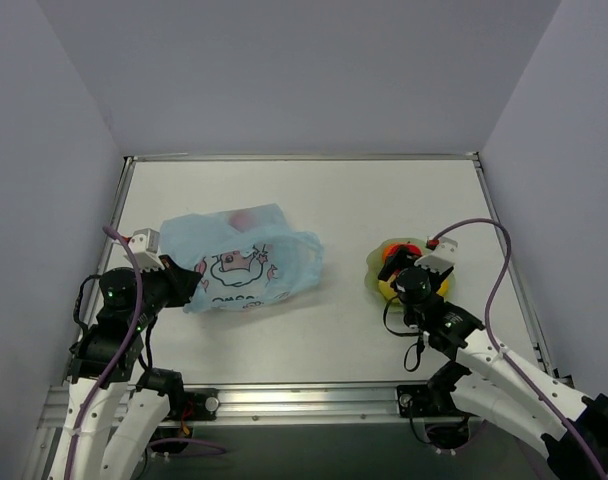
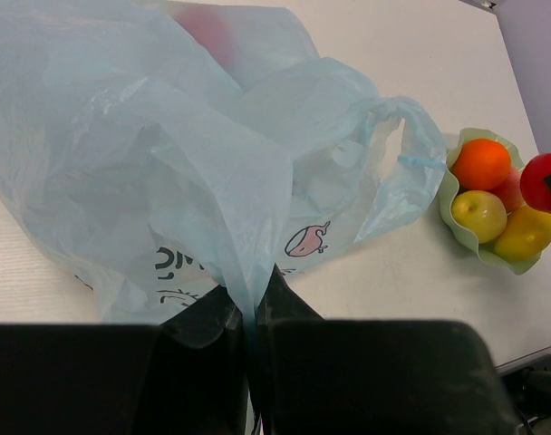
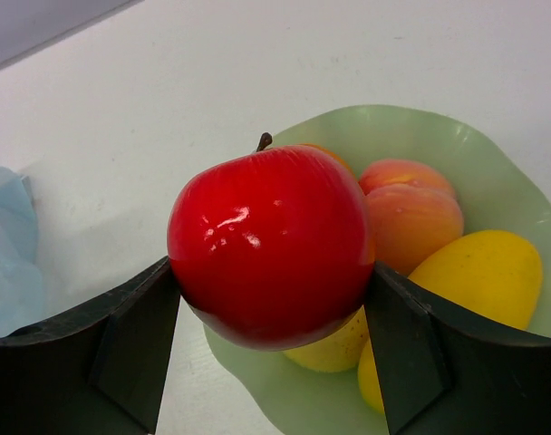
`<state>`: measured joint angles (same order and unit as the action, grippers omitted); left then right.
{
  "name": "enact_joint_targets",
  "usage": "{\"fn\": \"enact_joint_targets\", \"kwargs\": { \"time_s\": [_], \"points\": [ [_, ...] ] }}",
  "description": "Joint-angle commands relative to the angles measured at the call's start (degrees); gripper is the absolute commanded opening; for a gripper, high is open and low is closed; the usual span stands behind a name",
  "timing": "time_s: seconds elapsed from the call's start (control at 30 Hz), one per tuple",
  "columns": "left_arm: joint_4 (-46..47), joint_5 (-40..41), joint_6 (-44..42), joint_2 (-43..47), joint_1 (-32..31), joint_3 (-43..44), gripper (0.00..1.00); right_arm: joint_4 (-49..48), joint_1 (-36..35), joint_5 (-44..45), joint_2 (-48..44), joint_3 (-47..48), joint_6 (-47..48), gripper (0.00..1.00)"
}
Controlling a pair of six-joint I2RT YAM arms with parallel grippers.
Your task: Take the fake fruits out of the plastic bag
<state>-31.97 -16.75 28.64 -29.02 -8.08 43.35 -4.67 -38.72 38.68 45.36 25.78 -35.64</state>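
The light-blue plastic bag [image 1: 246,262] lies crumpled at the table's left. A reddish fruit [image 2: 207,32] shows dimly through its far end. My left gripper [image 2: 253,304] is shut on a pinched fold of the bag's near edge [image 1: 189,285]. Over the pale green scalloped dish [image 3: 420,127], my right gripper [image 3: 271,299] is shut on a glossy red apple [image 3: 271,245] held between both fingers. The apple hangs above the dish. In the dish lie an orange ball [image 2: 481,163], a peach-coloured fruit [image 3: 411,217] and two yellow fruits [image 2: 478,215], [image 3: 484,272].
The dish [image 1: 376,268] stands at the right of the table, apart from the bag's handle loop [image 2: 411,154]. Grey walls close in the table on three sides. A metal rail [image 1: 304,400] runs along the near edge between the arm bases.
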Motion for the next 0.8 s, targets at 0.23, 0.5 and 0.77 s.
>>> {"fn": "enact_joint_targets", "kwargs": {
  "time_s": [0.23,0.5,0.77],
  "points": [
    [0.3,-0.9,-1.0,-0.2,0.6,0.7,0.02,6.2,2.0,2.6,-2.7,-1.5,-8.0,0.40],
    [0.3,-1.0,-0.9,-0.3,0.7,0.7,0.02,9.8,2.0,1.5,-6.5,-3.2,-12.1,0.51],
    [0.3,-0.8,-0.9,-0.4,0.9,0.7,0.02,10.4,2.0,2.9,-4.4,-1.7,-11.4,0.87]
  ]
}}
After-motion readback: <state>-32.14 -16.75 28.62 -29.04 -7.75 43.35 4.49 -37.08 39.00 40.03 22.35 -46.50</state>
